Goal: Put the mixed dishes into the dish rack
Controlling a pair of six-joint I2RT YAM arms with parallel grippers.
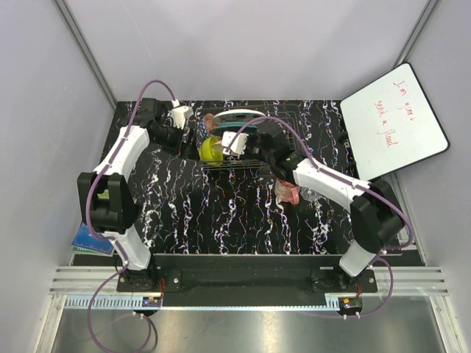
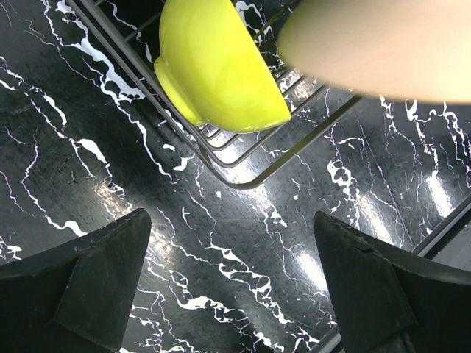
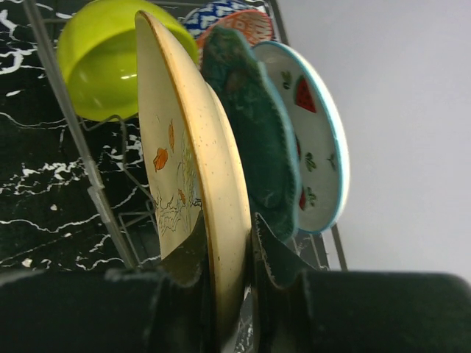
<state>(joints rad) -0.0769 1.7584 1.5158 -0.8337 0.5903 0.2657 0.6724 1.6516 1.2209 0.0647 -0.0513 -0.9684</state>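
**Left gripper**: The fingers stood wide apart with nothing between them. The unit hovered over the black marbled table, just outside the near left corner of the dish rack and apart from its wire. This position probably kept it out of the other arm's way.

**Lime-yellow bowl**: It lay inside the rack at the left end, tipped on its side against the wire. This attitude likely saved floor space and let the bowl drain.

**Peach floral plate**: It stood on edge inside the rack, just right of the bowl. The right gripper was clamped across the plate's upper rim, one finger on each face. A rim grip of this kind holds a plate vertical while its edge is seated between wires. The views did not show whether the lower rim was already resting on the rack floor.

**Teal plate**: It stood upright in the rack, just behind the peach plate, parallel to it.

**White plate with red slices**: It stood next in the row, close behind the teal plate. Contact between the two could not be confirmed.

**Red patterned bowl**: It sat at the rack's far side, mostly hidden by the plates.

**Pink mug**: It sat on the table outside the rack, near the rack's right near corner and partly under the right arm. It was not yet loaded.
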